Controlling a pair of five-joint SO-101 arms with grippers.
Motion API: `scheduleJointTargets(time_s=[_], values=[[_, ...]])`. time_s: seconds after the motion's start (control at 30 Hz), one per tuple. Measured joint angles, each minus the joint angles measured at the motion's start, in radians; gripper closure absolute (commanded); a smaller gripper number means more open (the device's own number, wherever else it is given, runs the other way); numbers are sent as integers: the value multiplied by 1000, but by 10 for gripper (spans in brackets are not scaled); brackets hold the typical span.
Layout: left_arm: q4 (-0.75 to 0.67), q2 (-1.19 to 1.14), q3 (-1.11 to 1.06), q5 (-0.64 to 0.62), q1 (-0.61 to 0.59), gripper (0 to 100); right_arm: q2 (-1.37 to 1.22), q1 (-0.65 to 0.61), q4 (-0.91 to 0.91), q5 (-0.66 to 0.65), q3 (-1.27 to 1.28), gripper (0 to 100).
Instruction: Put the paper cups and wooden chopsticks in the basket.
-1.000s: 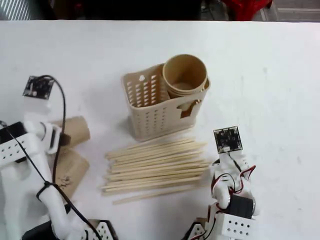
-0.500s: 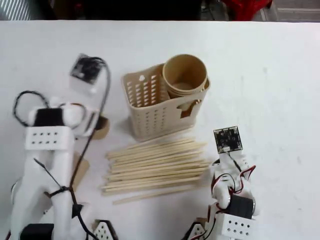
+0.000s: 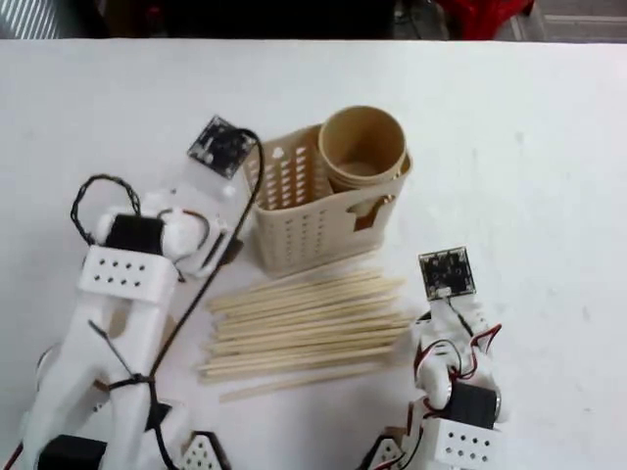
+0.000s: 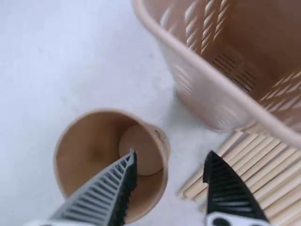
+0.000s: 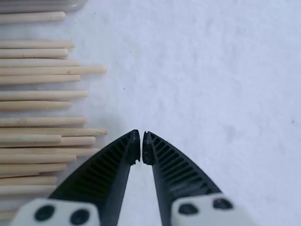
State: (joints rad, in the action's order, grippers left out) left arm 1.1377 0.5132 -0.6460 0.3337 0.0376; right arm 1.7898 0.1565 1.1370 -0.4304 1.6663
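BASKET RUN: At the bench, the left gripper is open around the wall of a paper cup just beside the basket and near one end of the wooden chopsticks. Its jaws straddle the cup's wall, one inside the mouth and one outside; a hold by the rim would leave the cup's base free to go down into the basket first, though the jaws are still wide open. A stack of cups already stands in one end of the basket; the open part beside it looks the likely place for this one.

The chopsticks lie in a loose sheaf on the bench just in front of the basket, none yet inside. The right gripper sits low over bare bench just off the chopsticks' tips, jaws closed on nothing; parked there, it would be well placed to take the sticks once the cup is in.

The high view gives the stack in the basket and the whole sheaf. The left wrist view gives the jaw inside the cup's mouth, which the left arm covers from above. The right wrist view gives the closed tips all but meeting.
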Motion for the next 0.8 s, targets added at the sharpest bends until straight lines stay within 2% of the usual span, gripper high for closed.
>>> scheduleJointTargets(time_s=[0.23, 0.4, 0.6, 0.7, 0.8], values=[[-120, 0, -164, 0, 0, 799, 0, 0, 0, 0, 0, 974], [-172, 0, -215, 0, 0, 977, 0, 0, 0, 0, 0, 974], [-176, 8, -218, 0, 2, 977, 0, 0, 0, 0, 0, 974], [-121, 8, -160, 0, 0, 977, 0, 0, 0, 0, 0, 974], [12, 8, -9, -2, 0, 977, 0, 0, 0, 0, 0, 974]])
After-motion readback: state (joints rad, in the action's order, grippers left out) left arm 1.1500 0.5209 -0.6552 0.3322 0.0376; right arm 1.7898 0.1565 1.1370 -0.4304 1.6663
